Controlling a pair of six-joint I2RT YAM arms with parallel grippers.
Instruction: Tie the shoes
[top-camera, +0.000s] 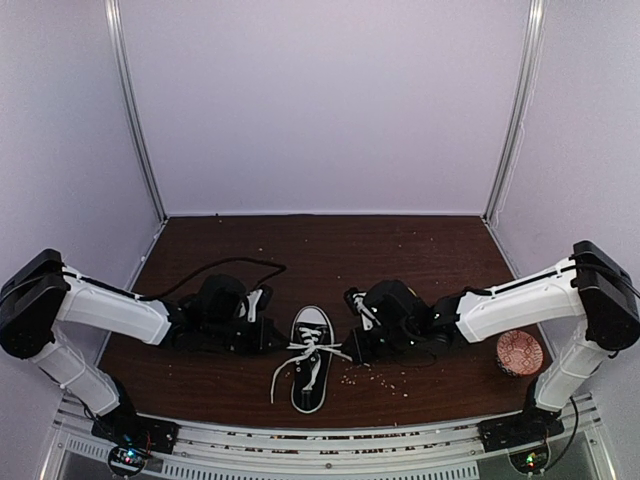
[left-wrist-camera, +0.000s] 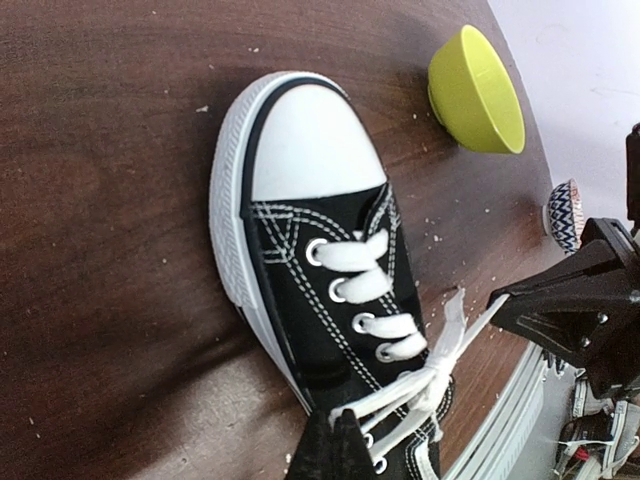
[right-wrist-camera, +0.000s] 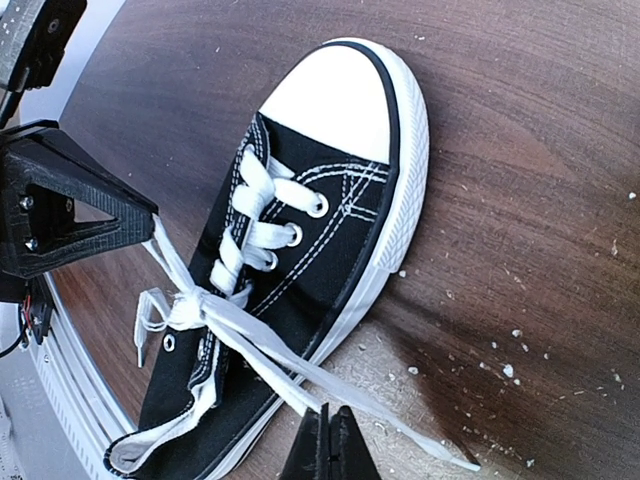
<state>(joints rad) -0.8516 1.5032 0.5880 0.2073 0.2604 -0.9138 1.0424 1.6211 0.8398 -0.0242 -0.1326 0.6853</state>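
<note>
sneaker (top-camera: 311, 362) near table (top-camera: 300, 250) front edge, toe away; left claw (left-wrist-camera: 335, 432), right claw (right-wrist-camera: 326, 428) flank it, both pinched shut.

both arms reach inward, left gripper (left-wrist-camera: 335, 447) and right gripper (right-wrist-camera: 328, 447) pinched closed.

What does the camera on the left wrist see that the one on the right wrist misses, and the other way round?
Only the left wrist view shows a yellow-green bowl beyond the toe and a blue patterned bowl near the picture's right edge. Only the right wrist view shows a lace end trailing loose over the wood, and the heel opening with its white lining. Both show the black sneaker with its white toe cap, its laces crossed near the ankle, lying on the brown table.
</note>
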